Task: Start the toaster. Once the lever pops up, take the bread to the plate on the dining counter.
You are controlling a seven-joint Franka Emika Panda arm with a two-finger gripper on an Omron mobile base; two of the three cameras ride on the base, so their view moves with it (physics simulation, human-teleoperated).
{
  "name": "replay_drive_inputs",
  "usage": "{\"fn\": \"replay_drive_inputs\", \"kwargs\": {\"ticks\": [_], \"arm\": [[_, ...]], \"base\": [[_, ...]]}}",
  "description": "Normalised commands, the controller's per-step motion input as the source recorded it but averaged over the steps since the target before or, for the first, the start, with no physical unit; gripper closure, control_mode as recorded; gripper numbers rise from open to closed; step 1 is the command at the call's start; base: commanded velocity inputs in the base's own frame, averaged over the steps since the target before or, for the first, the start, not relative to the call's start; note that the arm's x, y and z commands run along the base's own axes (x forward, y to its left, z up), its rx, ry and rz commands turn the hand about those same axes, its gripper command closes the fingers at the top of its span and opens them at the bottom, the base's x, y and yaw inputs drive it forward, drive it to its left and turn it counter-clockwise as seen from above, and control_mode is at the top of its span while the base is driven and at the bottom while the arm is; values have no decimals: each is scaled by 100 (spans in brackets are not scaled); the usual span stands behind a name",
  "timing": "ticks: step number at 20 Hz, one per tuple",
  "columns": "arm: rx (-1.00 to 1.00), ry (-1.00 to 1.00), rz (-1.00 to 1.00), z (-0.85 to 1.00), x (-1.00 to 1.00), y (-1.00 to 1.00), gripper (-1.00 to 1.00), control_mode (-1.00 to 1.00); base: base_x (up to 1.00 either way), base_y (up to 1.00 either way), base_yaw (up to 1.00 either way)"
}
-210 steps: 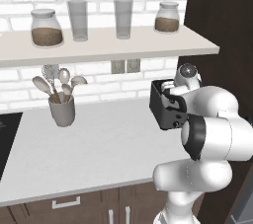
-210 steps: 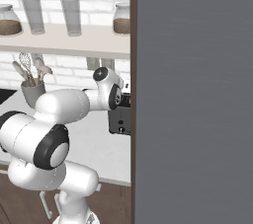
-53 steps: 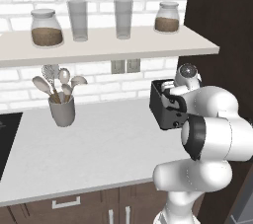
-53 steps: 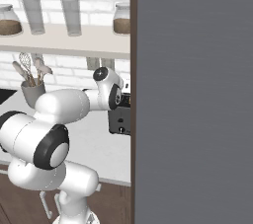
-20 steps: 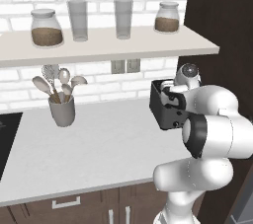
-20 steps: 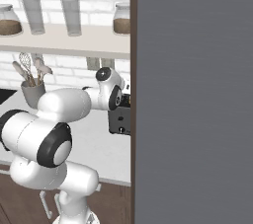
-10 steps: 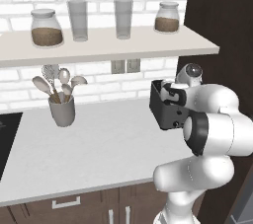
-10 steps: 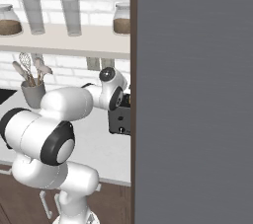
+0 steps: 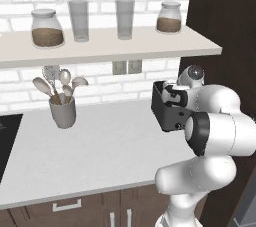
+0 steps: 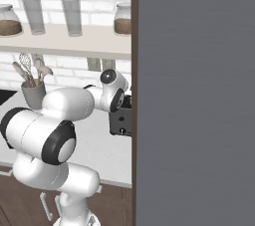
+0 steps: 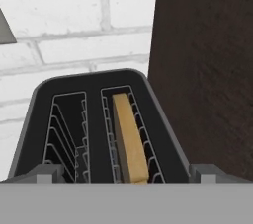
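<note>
Directly above the black toaster (image 11: 99,119), the pincer (image 11: 126,176) hangs with its 2 fingers spread wide, holding nothing. A tan bread (image 11: 129,139) slice stands in the right slot. Descending off-centre could snag the wire guides or crush the slice.

arm (image 9: 215,121): folded, reaching forward | tool (image 11: 127,173): jaws spread wide, nothing held

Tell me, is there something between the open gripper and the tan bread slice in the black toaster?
Nothing visible. The tan bread slice stands upright in one wire-lined slot of the black toaster, directly before the open gripper.
</note>
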Motion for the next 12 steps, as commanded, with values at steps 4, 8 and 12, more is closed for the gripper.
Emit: {"fn": "replay_drive_inputs", "kwargs": {"ticks": [4,8,12], "arm": [[0,0,0,0,3,0,-100,-100],[0,1,0,-2,0,0,-100,-100],[0,0,0,-7,0,0,-100,-100]], "base": [[0,0,0],[0,0,0],[0,0,0]]}}
